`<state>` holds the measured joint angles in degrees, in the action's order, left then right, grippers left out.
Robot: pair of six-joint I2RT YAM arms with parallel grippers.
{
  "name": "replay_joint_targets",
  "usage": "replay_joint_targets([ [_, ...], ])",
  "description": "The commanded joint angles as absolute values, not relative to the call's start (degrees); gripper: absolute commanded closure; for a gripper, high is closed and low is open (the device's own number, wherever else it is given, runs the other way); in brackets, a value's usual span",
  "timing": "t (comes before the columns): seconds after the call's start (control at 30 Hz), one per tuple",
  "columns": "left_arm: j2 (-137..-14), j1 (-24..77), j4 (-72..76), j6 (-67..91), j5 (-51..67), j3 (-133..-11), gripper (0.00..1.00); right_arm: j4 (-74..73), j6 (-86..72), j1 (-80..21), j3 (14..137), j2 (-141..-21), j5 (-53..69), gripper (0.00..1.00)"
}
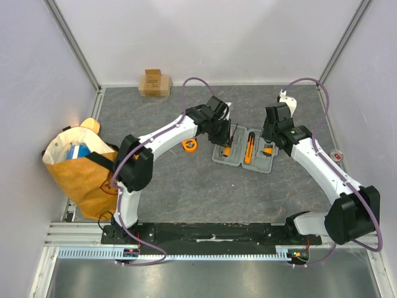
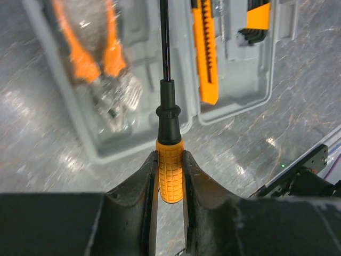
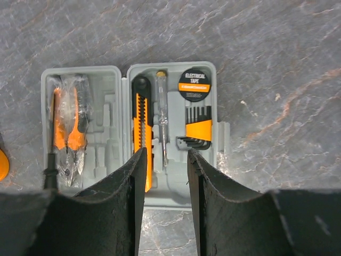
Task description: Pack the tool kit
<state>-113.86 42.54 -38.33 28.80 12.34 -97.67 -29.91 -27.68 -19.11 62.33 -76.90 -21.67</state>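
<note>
The grey tool case (image 1: 239, 163) lies open at the table's middle. In the right wrist view the case (image 3: 109, 114) holds orange pliers (image 3: 66, 130) in its left half, and a utility knife (image 3: 139, 114), a tester screwdriver (image 3: 161, 104), electrical tape (image 3: 194, 84) and hex keys (image 3: 198, 129) in its right half. My left gripper (image 1: 230, 133) is shut on the orange handle of a screwdriver (image 2: 170, 170), whose black shaft points over the case (image 2: 106, 152). My right gripper (image 3: 165, 160) is open and empty above the case's right half (image 1: 271, 140).
An orange tape measure (image 1: 190, 145) lies on the table left of the case. A small brown cardboard box (image 1: 154, 82) stands at the back wall. A yellow-orange bag (image 1: 80, 171) stands at the left edge.
</note>
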Motion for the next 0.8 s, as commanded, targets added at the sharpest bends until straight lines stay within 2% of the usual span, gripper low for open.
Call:
replay_joint_targets([
  [0.0,-119.96,44.03,-32.70,31.20,17.40,-103.79,0.98,-31.29,-27.86,-18.28,61.26,-72.95,-25.13,0.57],
  [0.2,-125.32,45.09,-30.67,33.13,19.16,-106.70,0.98,-32.69,-27.25,-17.14,60.47,-71.63,-25.49,0.57],
  [0.63,-128.41,45.53,-30.76,39.02,8.62,-106.26,0.98,-32.87,-26.72,-16.17,59.50,-71.46,-24.70,0.57],
  [0.77,-128.84,45.70,-30.32,39.99,8.70,-105.56,0.98,-32.87,-26.46,-16.00,59.15,-71.63,-24.43,0.57],
])
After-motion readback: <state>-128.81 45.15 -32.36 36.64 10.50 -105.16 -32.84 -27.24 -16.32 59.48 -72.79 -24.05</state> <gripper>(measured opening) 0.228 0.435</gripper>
